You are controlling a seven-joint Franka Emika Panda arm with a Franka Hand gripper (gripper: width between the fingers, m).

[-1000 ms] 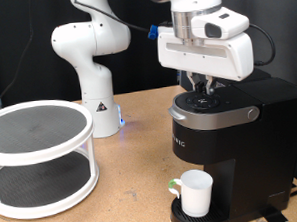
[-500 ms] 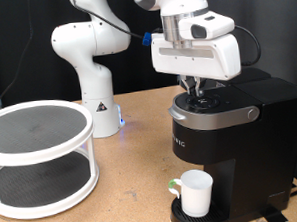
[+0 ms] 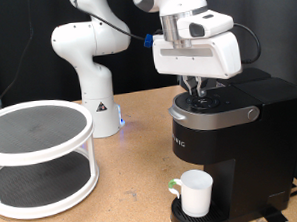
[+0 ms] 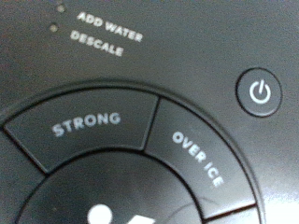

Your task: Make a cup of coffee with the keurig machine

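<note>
— Black fingers of the gripper (image 3: 200, 87): apart or together?
— Can't tell; they hang just over the keurig machine (image 3: 234, 147) lid, by the STRONG button (image 4: 86, 124).
— And the cup (image 3: 196, 193)?
— Upright on the drip base under the spout.

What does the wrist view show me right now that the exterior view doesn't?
Only the wrist view shows the panel lettering: STRONG, OVER ICE, ADD WATER, DESCALE, and the power button. Only the exterior view shows the gripper down at the lid, the white cup on the drip base, the round two-tier stand and the base of the white arm. Both show the top of the keurig machine.
</note>
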